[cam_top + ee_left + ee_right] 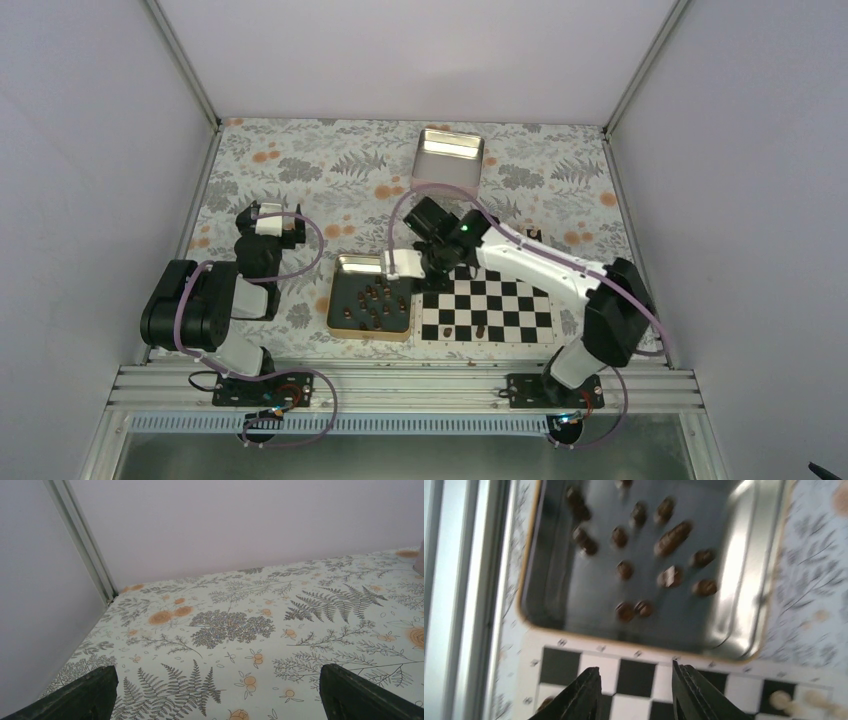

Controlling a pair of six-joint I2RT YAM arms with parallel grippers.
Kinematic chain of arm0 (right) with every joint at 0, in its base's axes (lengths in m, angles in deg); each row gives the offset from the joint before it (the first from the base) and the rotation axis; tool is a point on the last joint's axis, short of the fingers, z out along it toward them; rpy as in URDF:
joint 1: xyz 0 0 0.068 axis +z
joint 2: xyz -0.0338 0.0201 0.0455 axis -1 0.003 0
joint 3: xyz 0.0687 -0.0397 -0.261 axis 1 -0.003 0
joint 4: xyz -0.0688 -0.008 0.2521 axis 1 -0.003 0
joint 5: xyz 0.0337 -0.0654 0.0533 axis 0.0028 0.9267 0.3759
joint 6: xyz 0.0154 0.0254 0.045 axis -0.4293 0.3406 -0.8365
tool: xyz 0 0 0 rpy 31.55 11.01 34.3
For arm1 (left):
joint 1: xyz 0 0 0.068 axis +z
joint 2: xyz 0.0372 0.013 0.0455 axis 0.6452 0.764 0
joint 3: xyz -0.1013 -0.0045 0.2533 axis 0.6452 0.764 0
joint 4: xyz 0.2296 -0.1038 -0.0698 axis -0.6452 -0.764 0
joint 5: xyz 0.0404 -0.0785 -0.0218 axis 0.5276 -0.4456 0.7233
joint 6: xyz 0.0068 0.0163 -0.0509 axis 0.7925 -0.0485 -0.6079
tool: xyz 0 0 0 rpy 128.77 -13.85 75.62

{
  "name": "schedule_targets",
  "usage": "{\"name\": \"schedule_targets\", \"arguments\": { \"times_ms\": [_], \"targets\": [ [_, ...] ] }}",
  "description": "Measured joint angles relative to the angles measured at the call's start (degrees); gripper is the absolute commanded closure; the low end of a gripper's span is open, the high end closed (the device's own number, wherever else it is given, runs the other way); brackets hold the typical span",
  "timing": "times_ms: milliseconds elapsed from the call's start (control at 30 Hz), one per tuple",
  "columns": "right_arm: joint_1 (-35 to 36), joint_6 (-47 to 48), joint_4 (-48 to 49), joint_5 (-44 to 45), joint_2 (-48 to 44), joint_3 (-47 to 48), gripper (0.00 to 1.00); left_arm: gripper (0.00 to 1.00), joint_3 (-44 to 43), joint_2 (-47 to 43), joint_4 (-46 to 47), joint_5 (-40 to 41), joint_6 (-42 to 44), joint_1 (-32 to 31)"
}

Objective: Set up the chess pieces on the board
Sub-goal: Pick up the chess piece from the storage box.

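Chess pieces [624, 570], dark brown, lie mostly scattered in the gold-rimmed tray [358, 264], which touches the left edge of the board [500, 300]; two stand on the board's near row. The right gripper [636, 672] hovers over that shared edge, jaws narrowly parted and empty. The left gripper [217, 687] hangs over the floral tablecloth [230, 625], jaws wide

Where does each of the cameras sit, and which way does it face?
Top external: above and behind the robot, facing down; left arm and right arm show.
Left wrist: on the left arm, facing low across the floral cloth; left gripper shows.
Right wrist: on the right arm, facing down; right gripper shows.
Top and right wrist share the tray, chess pieces and board.
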Motion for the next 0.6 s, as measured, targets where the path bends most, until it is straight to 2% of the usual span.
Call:
{"name": "schedule_targets", "arguments": {
  "times_ms": [167, 467, 600],
  "targets": [
    [0.4, 0.0, 2.4, -0.4, 7.5, 8.3, 0.62, 0.00, 0.0, 0.0, 0.0, 0.0, 0.0, 0.0],
    [3.1, -1.2, 8.5, 0.7, 18.2, 9.9, 0.65, 0.00, 0.0, 0.0, 0.0, 0.0, 0.0, 0.0],
    [3.1, -2.1, 10.3, 1.9, 19.7, 9.9, 0.65, 0.00, 0.0, 0.0, 0.0, 0.0, 0.0, 0.0]
  ]
}}
